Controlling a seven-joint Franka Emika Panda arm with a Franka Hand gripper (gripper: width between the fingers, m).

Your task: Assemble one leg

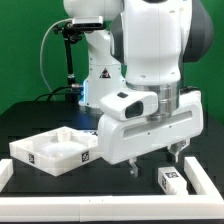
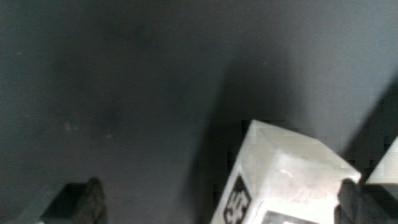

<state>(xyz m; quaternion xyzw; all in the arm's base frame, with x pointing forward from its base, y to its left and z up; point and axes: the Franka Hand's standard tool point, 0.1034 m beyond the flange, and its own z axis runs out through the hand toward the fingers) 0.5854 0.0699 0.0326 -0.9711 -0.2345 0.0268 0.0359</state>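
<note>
A leg (image 1: 170,180), a stubby white block with black-and-white tags, lies on the dark table at the exterior view's lower right. My gripper (image 1: 157,162) hangs just above it, open and empty. In the wrist view the leg (image 2: 285,182) sits between the jaws, close against one dark fingertip (image 2: 381,182). The other fingertip (image 2: 75,202) stands well apart from it. No other leg shows.
The large white square rimmed panel (image 1: 55,150) lies on the table at the exterior view's left. A white bar (image 1: 206,182) stands just right of the leg, and a white strip (image 1: 100,207) runs along the front edge. The robot base (image 1: 95,70) is behind.
</note>
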